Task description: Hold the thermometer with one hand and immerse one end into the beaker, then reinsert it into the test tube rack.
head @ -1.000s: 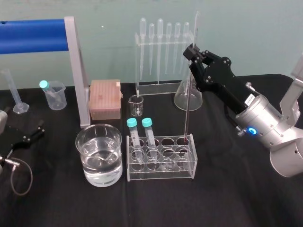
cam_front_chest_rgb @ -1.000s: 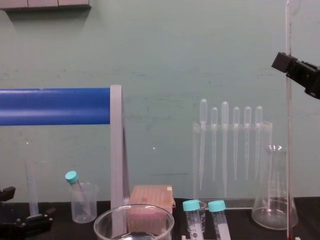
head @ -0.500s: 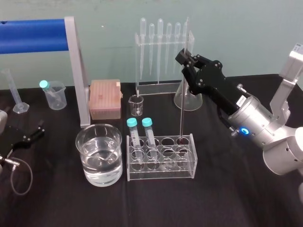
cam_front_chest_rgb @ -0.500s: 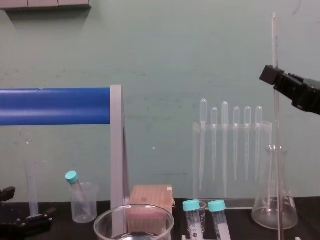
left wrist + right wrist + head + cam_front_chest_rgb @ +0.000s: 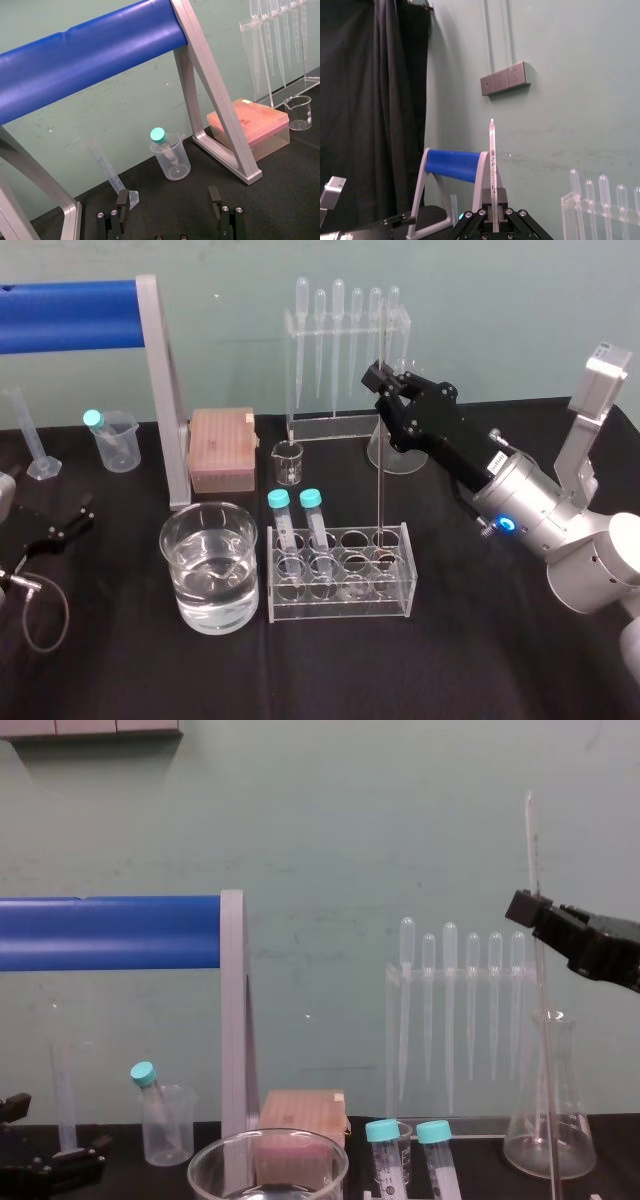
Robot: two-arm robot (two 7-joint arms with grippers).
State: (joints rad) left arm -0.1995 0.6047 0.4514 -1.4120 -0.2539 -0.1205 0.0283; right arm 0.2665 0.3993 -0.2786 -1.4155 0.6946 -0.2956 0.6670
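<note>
"Gripping what, that right gripper (image 5: 383, 380)?"

"It's clamped on the thermometer (image 5: 380, 475), upright, tip at the test tube rack's (image 5: 340, 608) back-right hole (the beaker (image 5: 180, 595) stands left of it). And the left gripper (image 5: 168, 192) rests parked, fingers apart."

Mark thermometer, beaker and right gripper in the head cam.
thermometer (image 5: 379, 475), head view, middle of the bare shaft.
beaker (image 5: 212, 618), head view, lower front wall.
right gripper (image 5: 386, 378), head view, between the fingertips, shut on the thermometer.
</note>
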